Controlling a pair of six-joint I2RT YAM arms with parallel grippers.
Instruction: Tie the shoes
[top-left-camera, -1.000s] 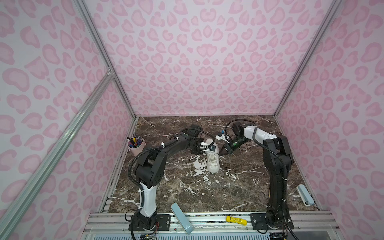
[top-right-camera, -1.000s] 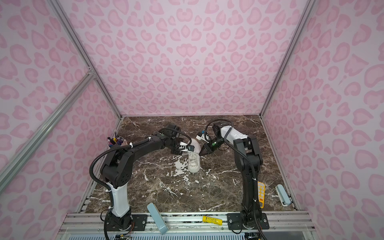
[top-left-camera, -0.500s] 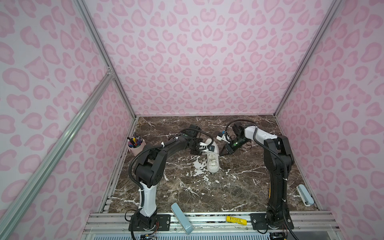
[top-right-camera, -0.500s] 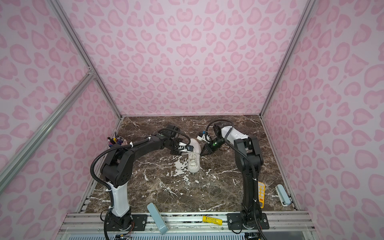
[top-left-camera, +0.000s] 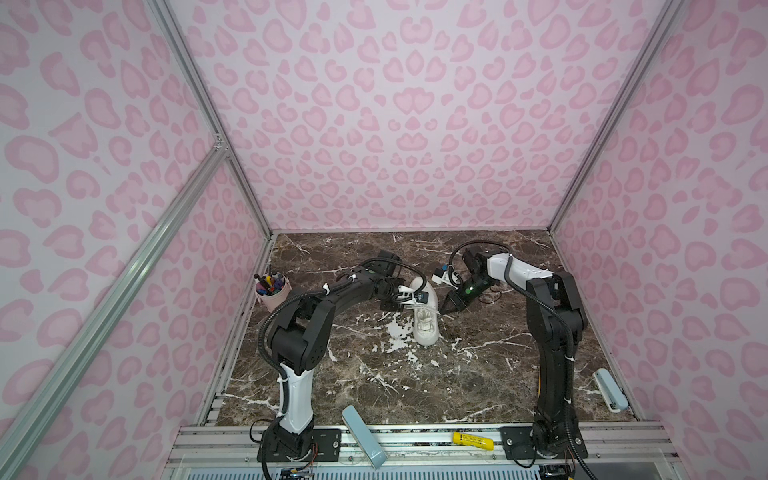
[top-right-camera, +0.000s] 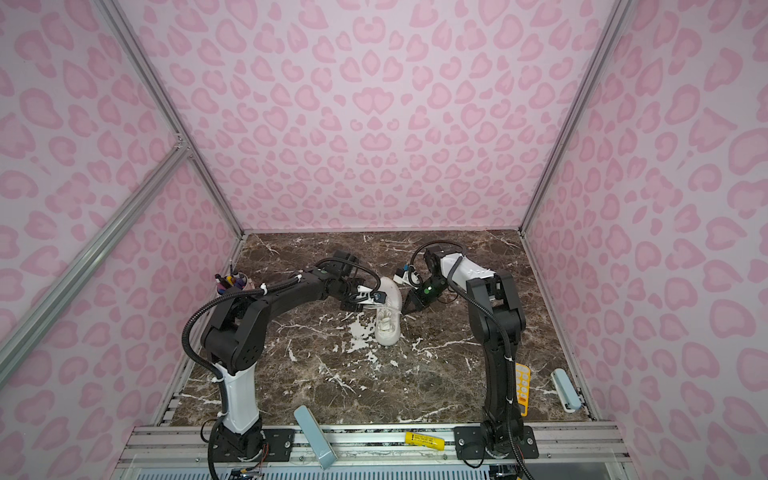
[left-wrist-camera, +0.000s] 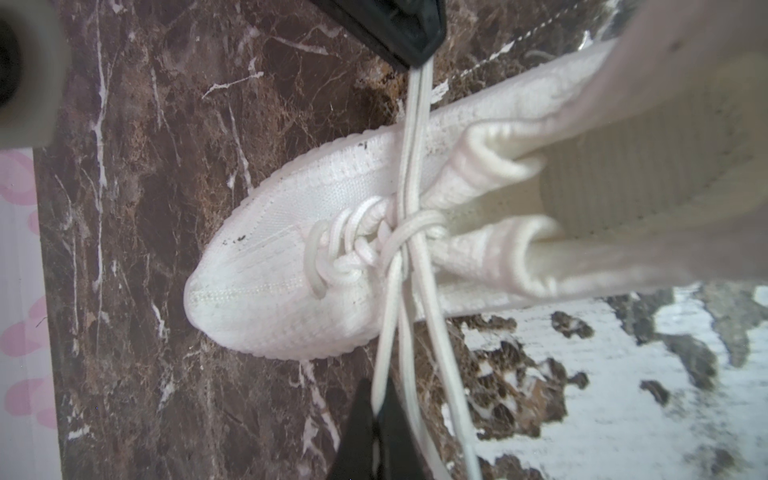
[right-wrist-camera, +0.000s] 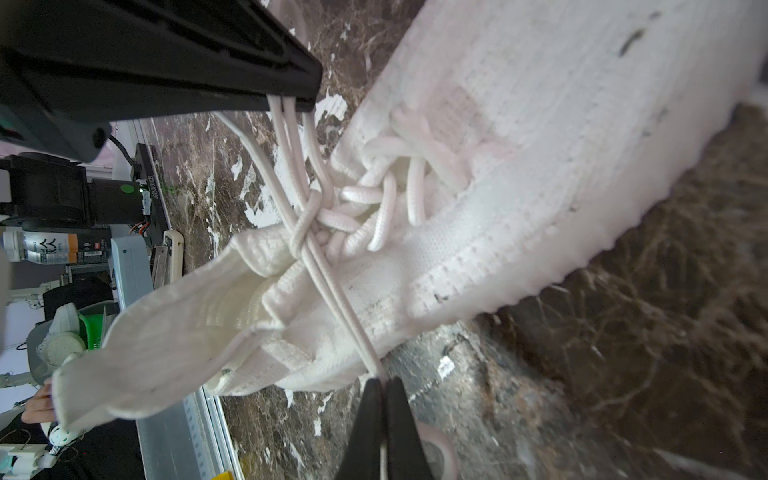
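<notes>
The white sneaker (top-left-camera: 427, 328) stands upright in the middle of the marble tabletop (top-left-camera: 457, 382), toe toward the far wall and heel toward the near edge. The left gripper (left-wrist-camera: 375, 401), just left of the shoe, is closed on a doubled run of white lace (left-wrist-camera: 409, 137). The right gripper (right-wrist-camera: 382, 384), just right of it, is likewise clamped on a doubled run. The strands cross in a knot (left-wrist-camera: 401, 245) over the tongue, drawn taut to either side. Judged step: cinching the bow, with both loops in hand. The next move appears to call for an even outward pull, low and opposed, without dragging the light shoe sideways or slipping a loop free. No brand mark is readable on the sneaker. A yellow label (top-left-camera: 472, 440) on the near rail and a bottle label (right-wrist-camera: 41, 247) off the table carry print too small to read.
</notes>
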